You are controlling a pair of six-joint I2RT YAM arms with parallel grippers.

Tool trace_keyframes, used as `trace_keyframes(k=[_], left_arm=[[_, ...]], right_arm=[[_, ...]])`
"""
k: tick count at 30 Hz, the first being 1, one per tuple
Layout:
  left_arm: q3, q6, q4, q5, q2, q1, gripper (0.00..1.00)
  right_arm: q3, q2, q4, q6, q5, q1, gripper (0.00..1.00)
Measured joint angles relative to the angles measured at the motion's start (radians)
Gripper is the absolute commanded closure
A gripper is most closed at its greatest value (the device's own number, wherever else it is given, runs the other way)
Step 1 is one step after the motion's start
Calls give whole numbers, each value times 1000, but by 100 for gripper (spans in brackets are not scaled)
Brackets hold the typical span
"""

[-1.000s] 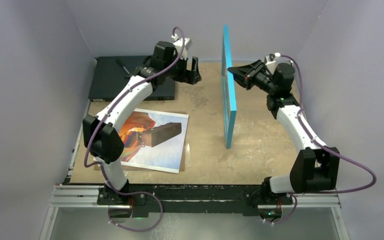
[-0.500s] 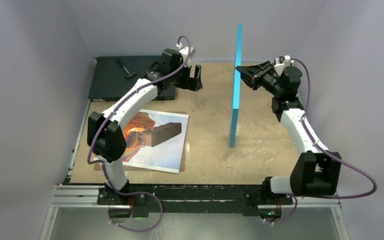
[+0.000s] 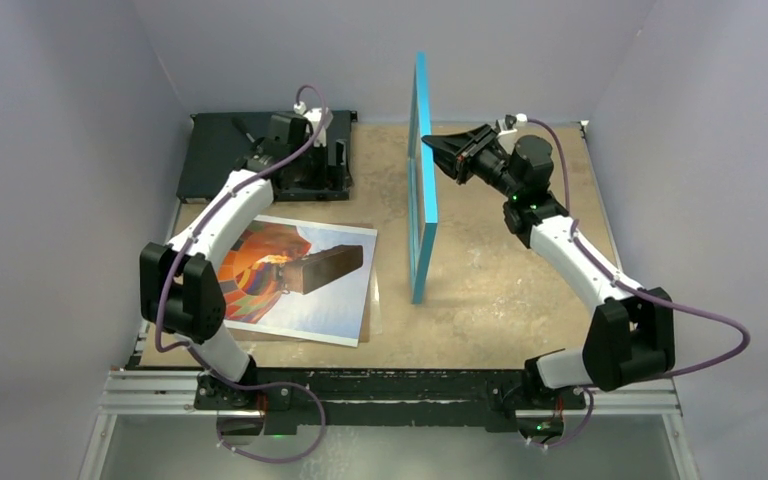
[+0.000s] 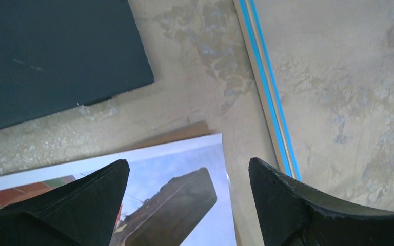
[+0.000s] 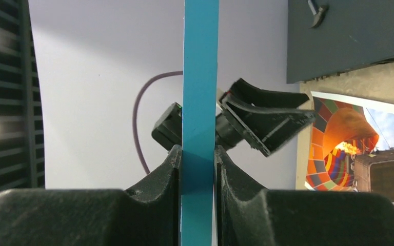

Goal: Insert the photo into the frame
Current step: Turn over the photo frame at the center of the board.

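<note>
Right gripper (image 3: pixel 430 152) clamped on frame (image 3: pixel 421 200), upright on edge mid table (image 3: pixel 520 290). Left gripper (image 3: pixel 322 165) spread wide, empty, left of centre; photo (image 3: pixel 332 300) flat by left edge, nearer than it.

Matt finishes, worn tabletop
The frame (image 3: pixel 423 190) has a smooth, matt blue finish; the photo (image 3: pixel 305 275) is smooth paper; the brown panel (image 4: pixel 182 136) looks like board; the tabletop (image 3: pixel 500 290) is mottled and scuffed; the black box (image 3: pixel 210 165) is matt.
</note>
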Motion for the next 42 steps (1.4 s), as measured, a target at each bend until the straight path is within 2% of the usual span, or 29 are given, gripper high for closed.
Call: trace_keyframes(k=[4,7,12,13,16,20,26,28,35,42], left_arm=[[-58,31,0,-2,-14,-14,14],[-93,60,1,-23,-14,-35,14],[-101,98,39,-72,14,-142,14],[-100,105,48,-76,25,-165,14],[-79,122,76,-99,89,-237,14],[-35,140,111,-137,205,-283,14],[52,142,132,-166,369,-325,14],[84,138,134,-155,414,-341,15],[106,131,135,-119,463,-357,18],[90,131,143,-120,463,-354,21]], right_arm=[[-9,9,62,32,4,0,100],[-81,10,175,66,-4,-8,100],[-196,-18,303,128,-25,-46,100],[-209,-26,311,132,-29,-55,97],[-233,-44,323,141,-52,-91,78],[-242,-64,299,129,-101,-146,63],[-260,-117,192,31,-145,-250,47],[-260,-117,140,-13,-164,-272,45],[-237,-106,-61,-166,-214,-335,43],[-3,-43,-445,-485,-129,-375,40]])
